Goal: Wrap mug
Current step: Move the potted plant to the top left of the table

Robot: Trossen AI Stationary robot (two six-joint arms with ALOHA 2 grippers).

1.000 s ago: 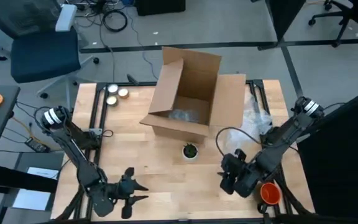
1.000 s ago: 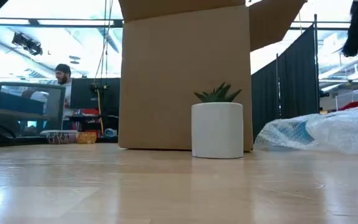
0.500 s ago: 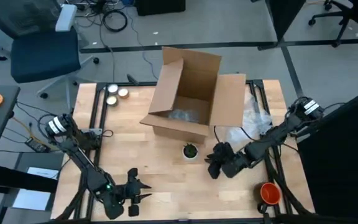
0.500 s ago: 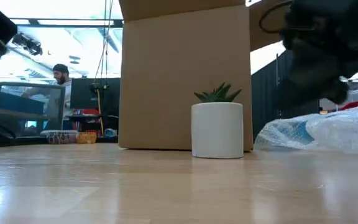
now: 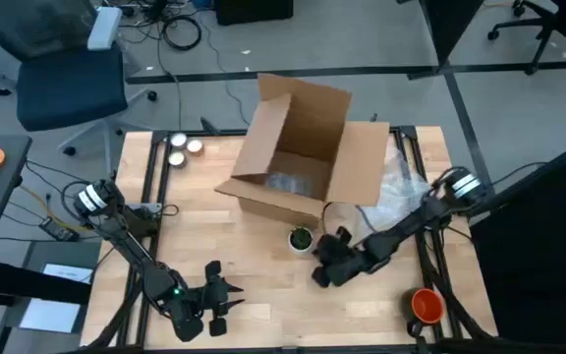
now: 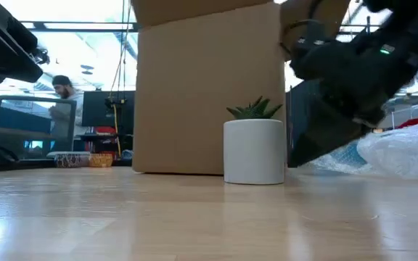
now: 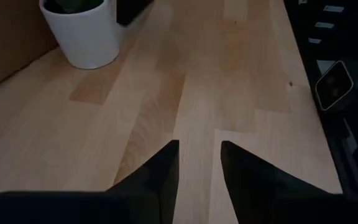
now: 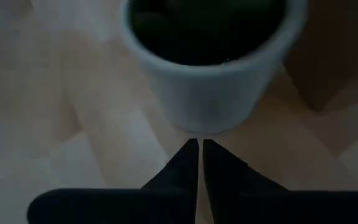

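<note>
Just then the right gripper [image 5: 319,274] hung low beside the white plant pot [image 5: 301,239], at its four o'clock, jaws clenched on nothing. Its partner, the left gripper [image 5: 226,305], waited with jaws slightly parted near the worktop's [image 5: 263,275] front edge. An orange mug [image 5: 427,305] sat at the front right corner.

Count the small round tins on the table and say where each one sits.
3. All three tins sit near the table's far left corner, left of the cardboard box, almost touching. More could be hidden inside or behind the box.
</note>
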